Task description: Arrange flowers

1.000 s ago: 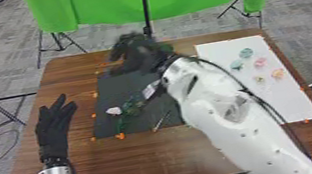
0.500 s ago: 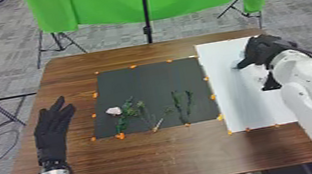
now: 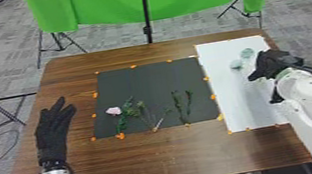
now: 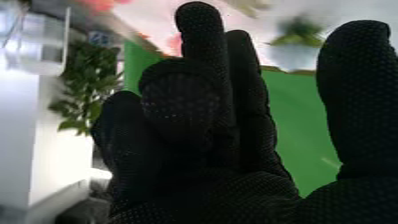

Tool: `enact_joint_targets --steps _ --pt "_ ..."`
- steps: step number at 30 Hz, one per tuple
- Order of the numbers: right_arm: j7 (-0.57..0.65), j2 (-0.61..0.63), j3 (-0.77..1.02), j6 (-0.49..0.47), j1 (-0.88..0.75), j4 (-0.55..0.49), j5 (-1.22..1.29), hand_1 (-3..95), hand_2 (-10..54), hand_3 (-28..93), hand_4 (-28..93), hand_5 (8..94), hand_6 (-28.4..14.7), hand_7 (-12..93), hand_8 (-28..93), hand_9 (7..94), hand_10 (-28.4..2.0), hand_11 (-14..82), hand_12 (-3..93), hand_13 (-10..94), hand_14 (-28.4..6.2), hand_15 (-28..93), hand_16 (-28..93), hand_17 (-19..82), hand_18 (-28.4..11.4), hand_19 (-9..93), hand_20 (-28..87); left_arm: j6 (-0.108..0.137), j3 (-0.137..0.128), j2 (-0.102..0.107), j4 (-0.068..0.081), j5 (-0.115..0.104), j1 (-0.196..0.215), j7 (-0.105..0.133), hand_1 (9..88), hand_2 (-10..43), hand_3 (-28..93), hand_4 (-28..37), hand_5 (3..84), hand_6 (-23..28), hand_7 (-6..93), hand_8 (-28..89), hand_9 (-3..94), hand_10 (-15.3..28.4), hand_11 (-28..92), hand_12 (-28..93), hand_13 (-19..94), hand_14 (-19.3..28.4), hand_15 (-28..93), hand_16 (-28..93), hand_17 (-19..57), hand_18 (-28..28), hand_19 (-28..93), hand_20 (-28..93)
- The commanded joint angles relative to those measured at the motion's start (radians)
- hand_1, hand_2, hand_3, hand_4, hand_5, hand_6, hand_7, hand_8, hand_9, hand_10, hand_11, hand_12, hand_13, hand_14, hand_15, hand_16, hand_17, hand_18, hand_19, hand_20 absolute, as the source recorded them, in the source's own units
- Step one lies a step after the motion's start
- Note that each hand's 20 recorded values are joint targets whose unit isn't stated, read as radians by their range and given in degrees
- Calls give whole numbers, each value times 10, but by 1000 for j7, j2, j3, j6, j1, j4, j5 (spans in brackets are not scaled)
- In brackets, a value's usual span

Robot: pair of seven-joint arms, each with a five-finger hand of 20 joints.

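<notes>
Since the last frame, the right hand (image 3: 276, 62) has moved a little toward the robot along the white sheet, uncovering two blue-green flower heads (image 3: 247, 53). The left hand (image 3: 54, 126) has stayed where it was.

Largest is the brown wooden table (image 3: 85, 172), with a green cloth (image 3: 86, 10) hanging beyond its far edge. On it lie the white sheet (image 3: 255, 109), toward the right, and the dark mat (image 3: 134, 86), just beside it to the left.

The right hand is over the right edge of the white sheet; whether it touches, I cannot tell. In the right wrist view its fingers (image 4: 244, 90) are open, mostly straight with one bent forward, the thumb well apart. The left hand is over the table's left side, fingers straight and spread, holding nothing.

On the nearer half of the mat lie several separate green stems (image 3: 188, 104), pointing roughly away from the robot. Leftmost is a leafy stem (image 3: 122, 123) with a pale pink flower head (image 3: 114, 111) at its far end. Both blue-green heads lie on the sheet, near each other, just left of the right hand. Smallest are the orange markers (image 3: 120, 136) around the mat.
</notes>
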Motion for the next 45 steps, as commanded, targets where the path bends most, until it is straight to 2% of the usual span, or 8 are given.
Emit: enact_joint_targets --steps 1,10,14,26,30,35,40,45 --pt "7 -20 27 77 -52 41 -10 344 -95 583 -116 628 16 132 -78 787 -146 225 245 875 -38 587 338 611 -125 932 568 -6 5 -16 3 4 24 -12 150 70 647 -283 465 33 97 -57 449 138 172 146 359 151 103 20 76 102 32 195" --pt "-66 -49 13 240 -91 102 -6 442 -95 596 -151 670 25 162 -83 845 -108 233 230 915 -17 574 337 639 -111 932 568 -6 6 -19 4 3 25 -11 154 65 651 -283 465 33 95 -58 448 137 172 146 359 150 103 20 75 102 32 195" --pt "-77 -42 -1 330 -89 120 -2 590 -95 500 -139 781 13 176 83 911 -89 177 318 936 -9 577 334 663 -105 932 569 -5 6 -20 4 4 22 -11 159 63 648 -283 465 33 94 -57 448 137 171 146 360 150 104 20 75 102 33 195" --pt "-93 40 -121 472 154 -53 116 646 -95 488 -137 824 -3 182 103 934 -88 203 313 937 -2 597 314 681 -99 932 576 -1 4 -13 4 5 23 -12 159 58 651 -283 465 33 95 -57 449 138 172 146 359 151 103 20 75 102 32 195" --pt "-144 -14 -296 442 315 -43 169 645 -95 489 -136 825 -3 183 105 933 -87 203 315 937 -1 599 313 681 -98 932 577 2 4 -13 2 6 27 -12 160 58 649 -283 465 33 96 -57 448 137 173 146 360 151 104 20 75 102 33 195" --pt "-257 -190 -518 360 461 66 134 644 -95 489 -136 825 -2 183 105 932 -88 208 318 937 -1 599 313 678 -97 932 580 5 9 -13 5 6 20 -13 161 57 649 -283 466 33 96 -57 449 137 173 146 360 151 104 20 75 102 32 194" --pt "-298 -379 -562 233 450 164 47 637 -95 496 -136 822 1 185 104 930 -87 212 318 937 -2 597 316 676 -100 932 584 -7 25 -12 16 20 -7 -18 162 56 647 -283 467 35 95 -57 448 137 173 145 360 151 103 20 76 102 32 195" --pt "-361 -505 -546 165 435 289 -117 633 -95 500 -139 820 2 188 102 928 -86 214 316 937 -3 595 320 673 -100 932 585 -7 30 -1 25 14 -23 -21 162 56 647 -283 466 35 95 -57 447 137 172 145 359 150 104 21 75 103 34 195"
